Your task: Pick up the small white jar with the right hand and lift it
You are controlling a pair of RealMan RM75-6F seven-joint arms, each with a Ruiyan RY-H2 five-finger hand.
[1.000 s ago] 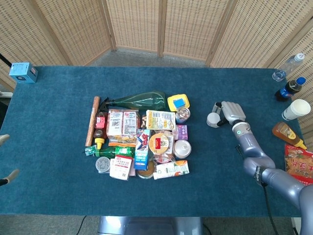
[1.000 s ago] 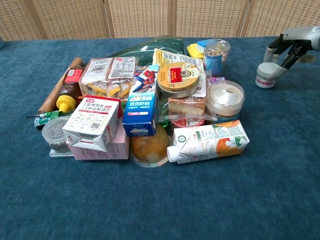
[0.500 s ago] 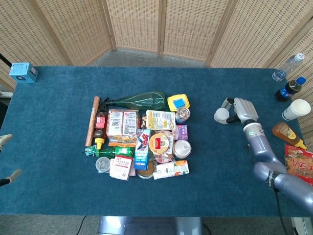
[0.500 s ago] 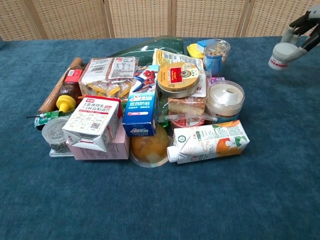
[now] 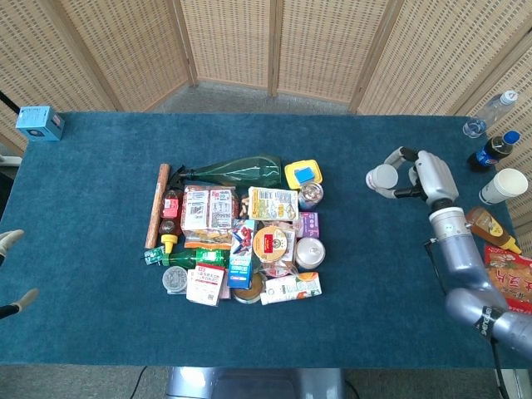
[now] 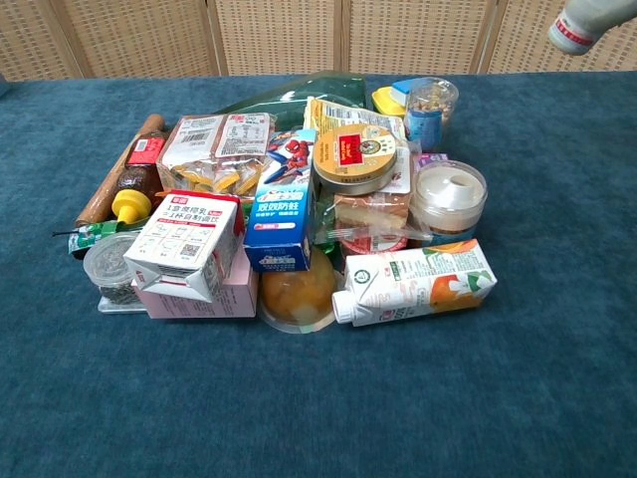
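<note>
The right hand (image 5: 426, 174) is grasping the small white jar (image 5: 382, 177) between its fingers, holding it in the air above the blue table (image 5: 100, 191), at about three o'clock from the heap of groceries (image 5: 237, 237). In the chest view the jar is showing tilted at the top right corner, high over the cloth. Only the fingertips of the left hand (image 5: 12, 266) are peeking in at the nine o'clock edge, so I cannot tell how it is set.
</note>
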